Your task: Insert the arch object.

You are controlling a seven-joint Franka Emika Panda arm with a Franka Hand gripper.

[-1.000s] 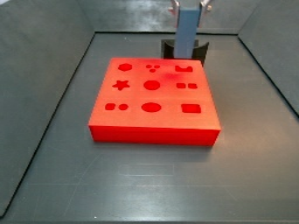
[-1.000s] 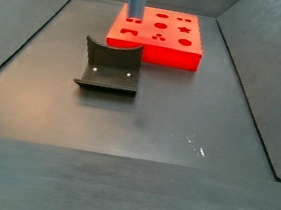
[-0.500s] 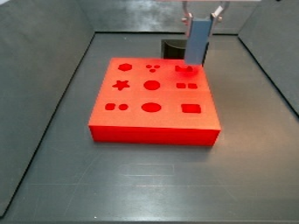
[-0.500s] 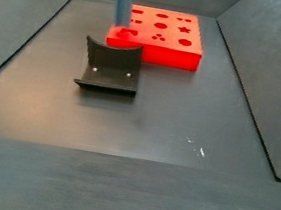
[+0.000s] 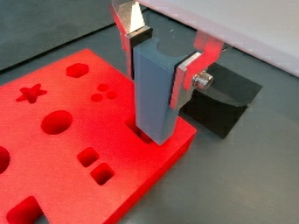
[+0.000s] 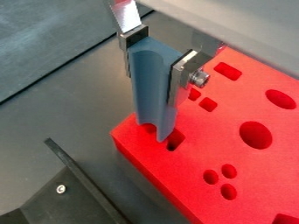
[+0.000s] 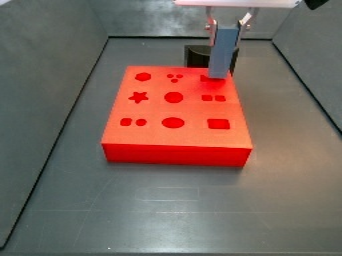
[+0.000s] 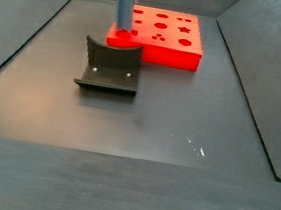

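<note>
The arch object is a tall blue-grey piece with a rounded groove along one side. My gripper is shut on its upper end, silver fingers on both flanks, as both wrist views show. The piece stands nearly upright on the red board. Its lower end sits at the arch-shaped hole near the board's corner by the fixture. How deep it goes I cannot tell. In both side views the piece hangs from the gripper over that corner.
The red board has several other shaped holes: star, circles, oval, squares. The dark fixture stands on the floor right beside the board's corner. Grey walls enclose the dark floor.
The gripper with the piece has moved from nearer the board's middle to over the board's corner hole and come down. In the last half second it has hardly moved.
</note>
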